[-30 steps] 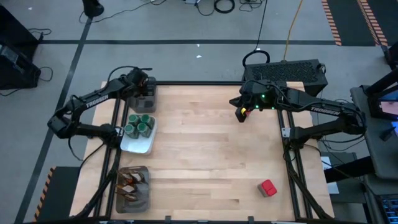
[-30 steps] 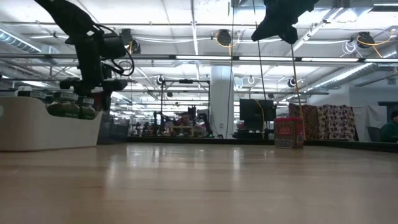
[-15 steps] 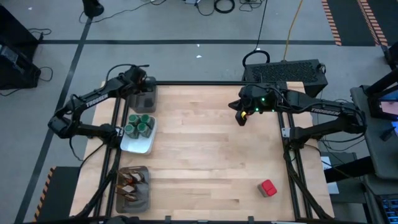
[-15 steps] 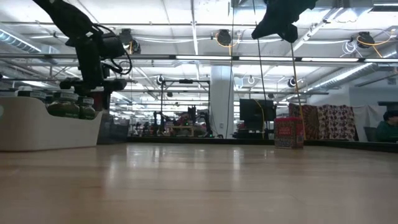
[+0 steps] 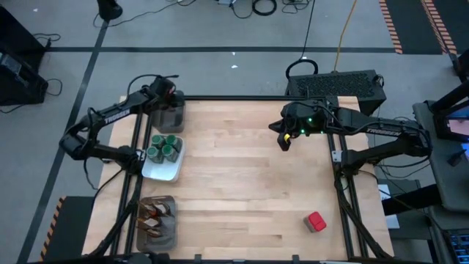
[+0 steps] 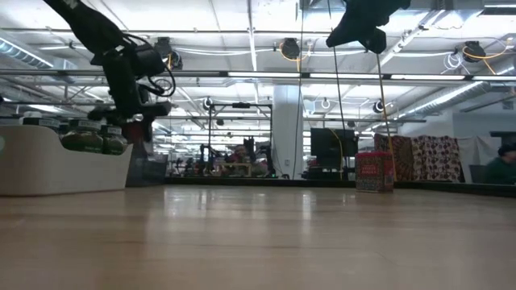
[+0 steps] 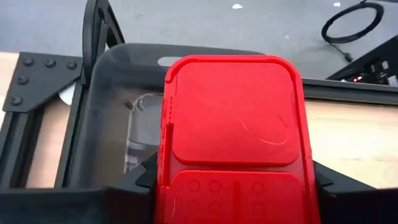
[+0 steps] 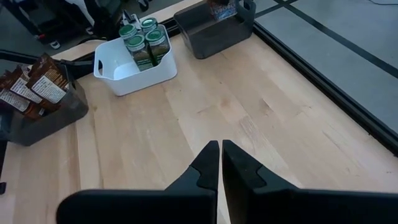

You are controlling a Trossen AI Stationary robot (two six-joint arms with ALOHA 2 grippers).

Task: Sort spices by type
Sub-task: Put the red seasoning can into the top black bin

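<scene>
Filling its wrist view, the red box (image 7: 233, 140) clamped in the left gripper (image 7: 233, 186) hides most of the grey tray (image 7: 118, 106) at the table's far left corner.

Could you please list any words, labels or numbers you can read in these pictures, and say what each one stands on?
"THOSSEN" or similar, white letters on the left arm: too small to read surely.
White letters on the right arm: too small to read.
Labels on the brown sachets: blurred.
Labels on the green-lidded jars: blurred.
Print on the red box on the table: blurred.
</scene>
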